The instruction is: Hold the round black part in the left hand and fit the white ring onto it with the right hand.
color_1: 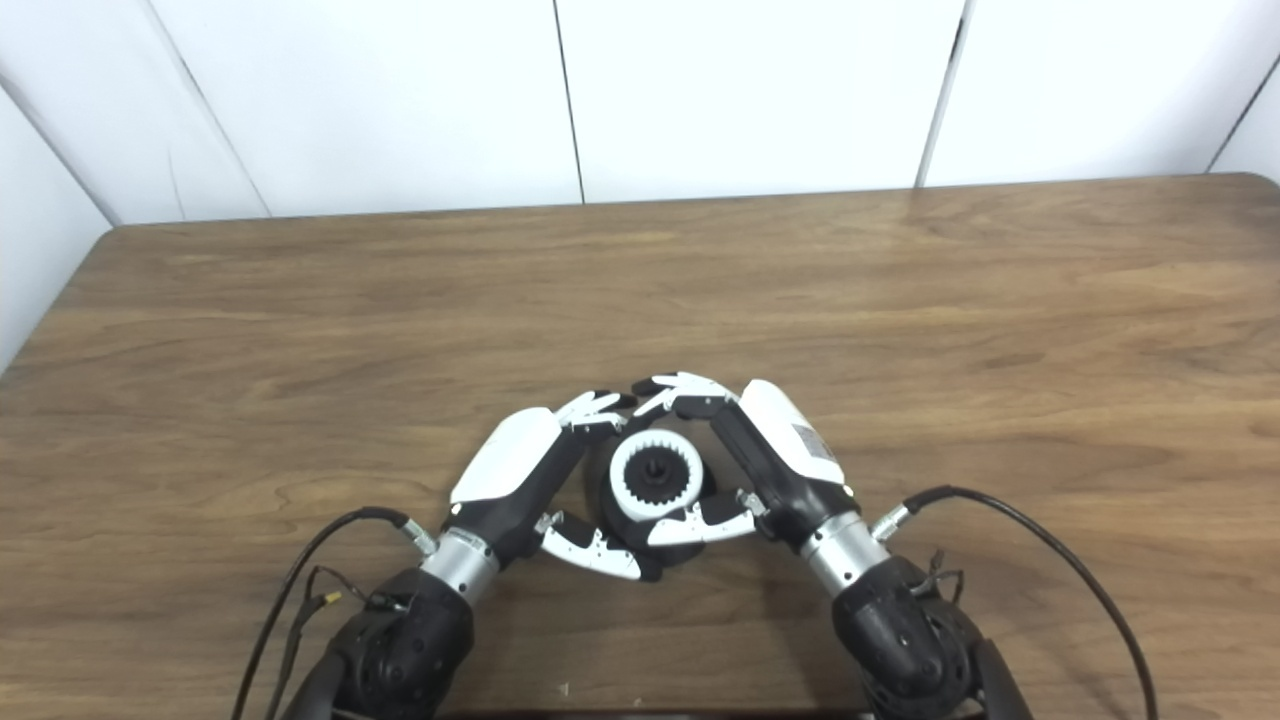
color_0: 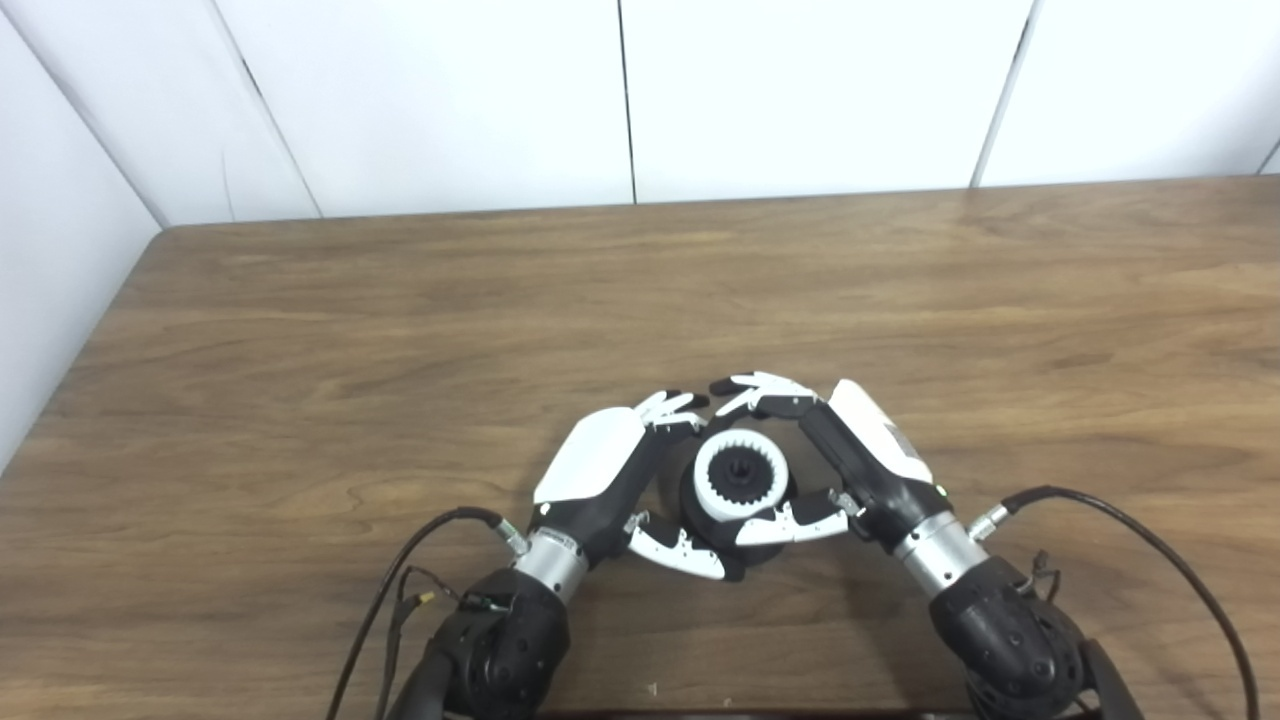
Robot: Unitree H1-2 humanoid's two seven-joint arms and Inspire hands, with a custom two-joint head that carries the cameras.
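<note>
Seemingly the white ring (color_0: 742, 476) is already seated on the black part (color_0: 725, 535), which is cupped by the left hand (color_0: 610, 478), while the ring is gripped by the right hand's (color_0: 850, 460) fingers (color_0: 765, 390), so only release is left.

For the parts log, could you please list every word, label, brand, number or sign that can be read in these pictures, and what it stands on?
No text can be read anywhere.
Right hand: a small grey label on its white back cover, too small and blurred to read.
Left hand: a small label at its wrist, too small and blurred to read.
White ring and round black part: no marking seen.
Wooden table and white wall panels: no signs.
</note>
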